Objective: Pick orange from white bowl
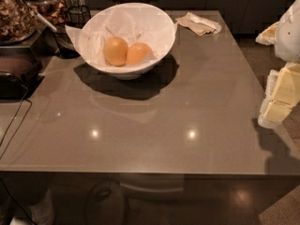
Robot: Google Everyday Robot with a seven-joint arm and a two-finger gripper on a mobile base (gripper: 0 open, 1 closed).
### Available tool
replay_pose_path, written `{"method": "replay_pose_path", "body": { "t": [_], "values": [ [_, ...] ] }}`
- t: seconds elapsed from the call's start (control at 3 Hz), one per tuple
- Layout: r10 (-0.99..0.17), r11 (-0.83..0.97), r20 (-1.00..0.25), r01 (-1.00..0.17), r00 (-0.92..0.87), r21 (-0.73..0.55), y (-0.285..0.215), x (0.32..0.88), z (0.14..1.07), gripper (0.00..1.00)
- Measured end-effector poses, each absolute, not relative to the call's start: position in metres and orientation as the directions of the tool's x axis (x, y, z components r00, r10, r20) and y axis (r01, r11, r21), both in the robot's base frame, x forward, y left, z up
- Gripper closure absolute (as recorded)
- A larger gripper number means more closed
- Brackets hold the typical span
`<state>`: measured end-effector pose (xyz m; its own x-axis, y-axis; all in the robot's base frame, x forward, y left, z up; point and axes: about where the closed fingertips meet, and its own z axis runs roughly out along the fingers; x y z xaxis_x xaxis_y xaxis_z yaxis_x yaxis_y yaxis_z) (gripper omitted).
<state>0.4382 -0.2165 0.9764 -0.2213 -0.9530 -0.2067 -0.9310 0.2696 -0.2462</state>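
Note:
The white bowl stands at the back left of the grey table, lined with crumpled white paper. Two round fruits lie side by side in it. The orange is the right one, of deeper peach-orange tint. It touches a paler, yellower fruit on its left. My gripper, white with pale yellow parts, hangs at the right edge of the view beside the table's right edge. It is far right of the bowl, nearer the front, and holds nothing that I can see.
A crumpled tan napkin lies at the table's back, right of the bowl. Snack jars, a black wire holder and a dark appliance with a cable crowd the left. The table's front edge is close.

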Motion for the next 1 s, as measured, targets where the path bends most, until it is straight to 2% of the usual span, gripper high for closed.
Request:
{"method": "replay_pose_path", "body": {
  "t": [0.33,1.0],
  "values": [
    [-0.954,0.268,-0.203,-0.929,-0.219,-0.255,-0.212,0.442,0.979,0.00],
    [-0.936,0.339,-0.166,-0.923,-0.311,-0.182,-0.180,0.507,0.986,0.00]
  ]
}}
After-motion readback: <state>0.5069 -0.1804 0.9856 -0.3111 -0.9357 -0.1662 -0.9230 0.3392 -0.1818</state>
